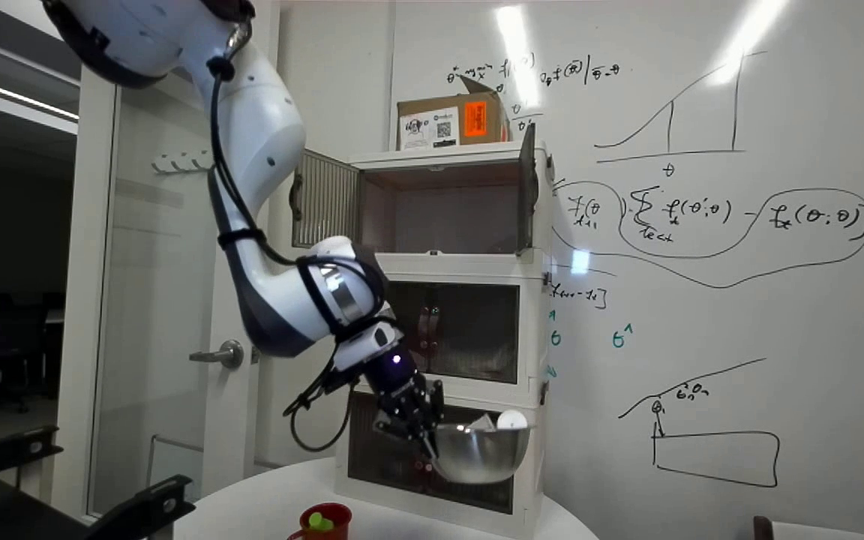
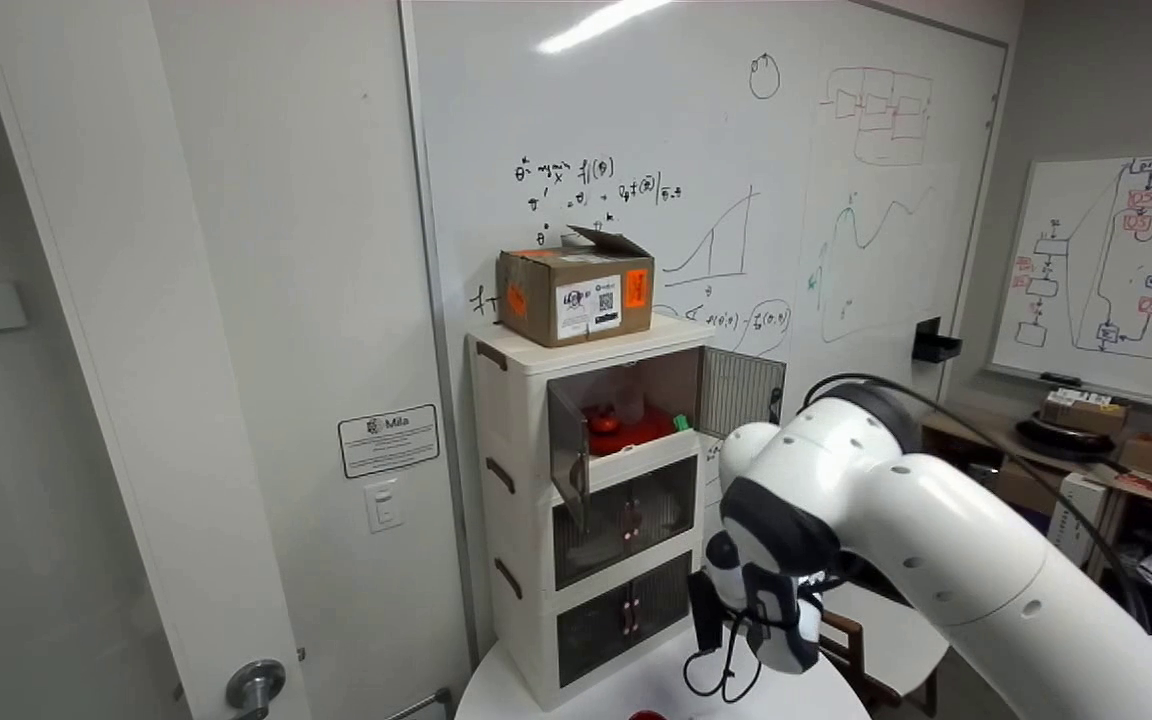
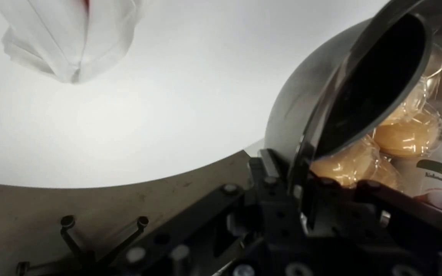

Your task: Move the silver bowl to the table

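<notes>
the gripper pinches the rim of the silver bowl, at the bowl's nine o'clock in an exterior view. the bowl hangs in front of the cabinet, apparently clear of the table, with a red mug at eight o'clock from it. the metal looks thin, stiff and slick: hard to crush, easy to let swivel in a one-sided pinch. its load likely drags on the far side, so a deep bite on the rim, bowl level, seems the best hold. the wrist view shows that load as glossy wrapped items and a white container, towards three and four o'clock; in an exterior view red things show in the cabinet's top compartment, but the bowl cannot be made out.
</notes>
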Motion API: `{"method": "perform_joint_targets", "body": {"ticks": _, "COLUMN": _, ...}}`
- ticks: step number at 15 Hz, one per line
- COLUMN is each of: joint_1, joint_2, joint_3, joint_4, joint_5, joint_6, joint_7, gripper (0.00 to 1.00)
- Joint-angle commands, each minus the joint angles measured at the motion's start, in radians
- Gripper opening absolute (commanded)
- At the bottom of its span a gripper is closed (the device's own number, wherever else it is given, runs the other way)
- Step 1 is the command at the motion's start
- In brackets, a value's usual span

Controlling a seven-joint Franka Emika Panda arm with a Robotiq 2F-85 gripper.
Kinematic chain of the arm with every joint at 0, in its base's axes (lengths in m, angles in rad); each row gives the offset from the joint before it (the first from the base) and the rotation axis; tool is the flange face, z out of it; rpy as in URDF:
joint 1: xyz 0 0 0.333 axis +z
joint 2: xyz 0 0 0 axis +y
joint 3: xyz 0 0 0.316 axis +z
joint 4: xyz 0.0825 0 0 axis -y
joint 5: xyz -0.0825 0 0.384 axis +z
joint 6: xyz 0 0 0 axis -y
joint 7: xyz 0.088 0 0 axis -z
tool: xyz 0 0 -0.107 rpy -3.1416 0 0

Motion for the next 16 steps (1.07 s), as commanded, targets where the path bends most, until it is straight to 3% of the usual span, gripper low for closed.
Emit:
{"method": "perform_joint_targets", "body": {"ticks": 1, "joint_1": 0.024, "joint_2": 0.249, "joint_3": 0.055, "joint_4": 0.083, "joint_5": 0.251, "joint_6": 0.124, "joint_7": -0.023, "gripper": 0.01}}
{"method": "perform_joint_targets", "body": {"ticks": 6, "joint_1": -0.006, "joint_2": 0.441, "joint_3": 0.186, "joint_4": 0.199, "joint_5": 0.598, "joint_6": 0.167, "joint_7": -0.175, "gripper": 0.01}}
{"method": "perform_joint_targets", "body": {"ticks": 13, "joint_1": 0.001, "joint_2": 0.546, "joint_3": 0.220, "joint_4": 0.306, "joint_5": 0.836, "joint_6": 0.181, "joint_7": -0.294, "gripper": 0.01}}
{"method": "perform_joint_targets", "body": {"ticks": 14, "joint_1": 0.008, "joint_2": 0.556, "joint_3": 0.218, "joint_4": 0.314, "joint_5": 0.859, "joint_6": 0.191, "joint_7": -0.301, "gripper": 0.26}}
{"method": "perform_joint_targets", "body": {"ticks": 16, "joint_1": 0.014, "joint_2": 0.568, "joint_3": 0.219, "joint_4": 0.323, "joint_5": 0.900, "joint_6": 0.219, "joint_7": -0.322, "gripper": 0.38}}
